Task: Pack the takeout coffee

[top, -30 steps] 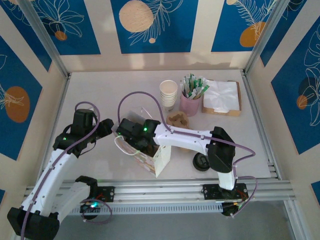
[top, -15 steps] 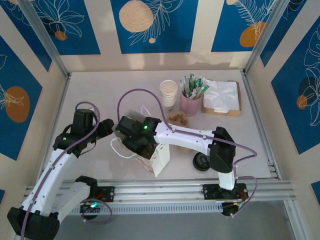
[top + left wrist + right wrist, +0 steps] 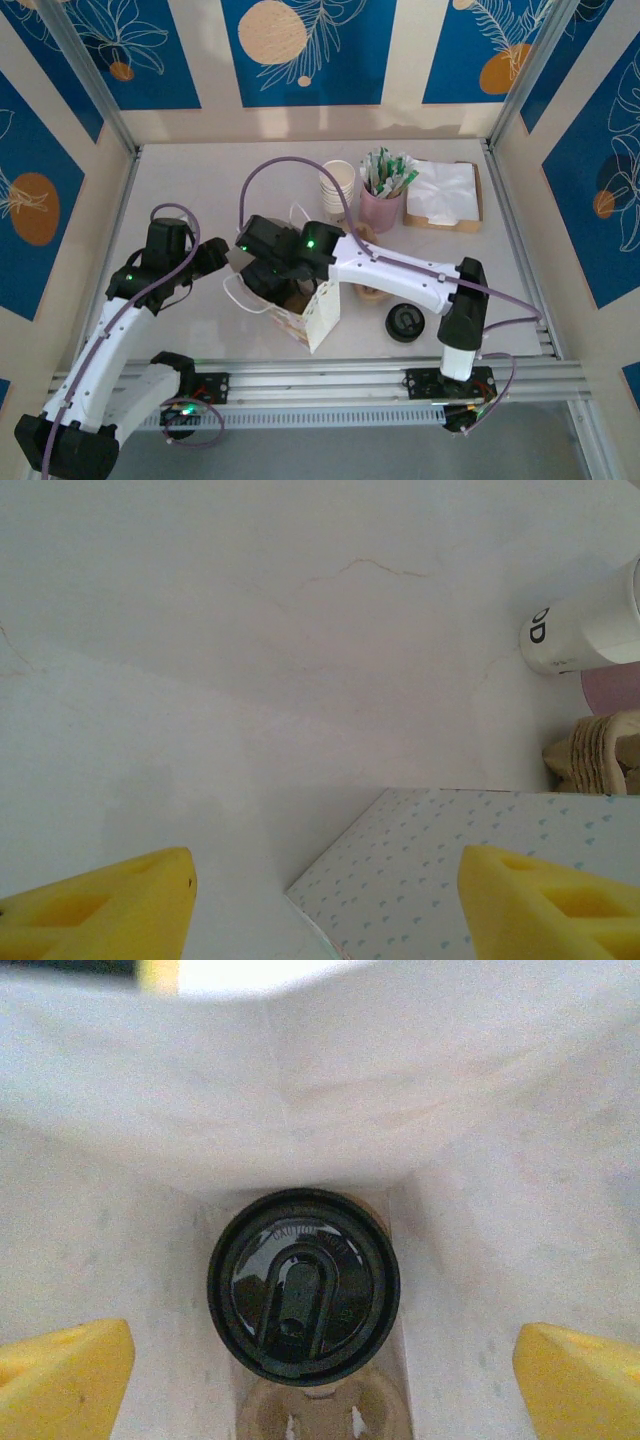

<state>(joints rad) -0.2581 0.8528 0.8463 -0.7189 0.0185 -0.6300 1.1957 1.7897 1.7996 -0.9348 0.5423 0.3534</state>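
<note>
takeout coffee [image 3: 303,1287] | round black lid up (cup body hidden) | upright | at bottom of white bag [image 3: 300,1110]

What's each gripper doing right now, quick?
Left gripper: open, holding nothing.
Right gripper: open above the takeout coffee inside the bag, holding nothing.

top: high, facing down | left wrist: close beside bag [image 3: 470,875] | right wrist: down inside same bag

The takeout coffee [image 3: 303,1286] has a smooth, faintly glossy black plastic lid with moulded lettering. The bag [image 3: 300,1090] around it is matt white paper. The counter [image 3: 250,660] looks matt white, with hairline cracks.
</note>
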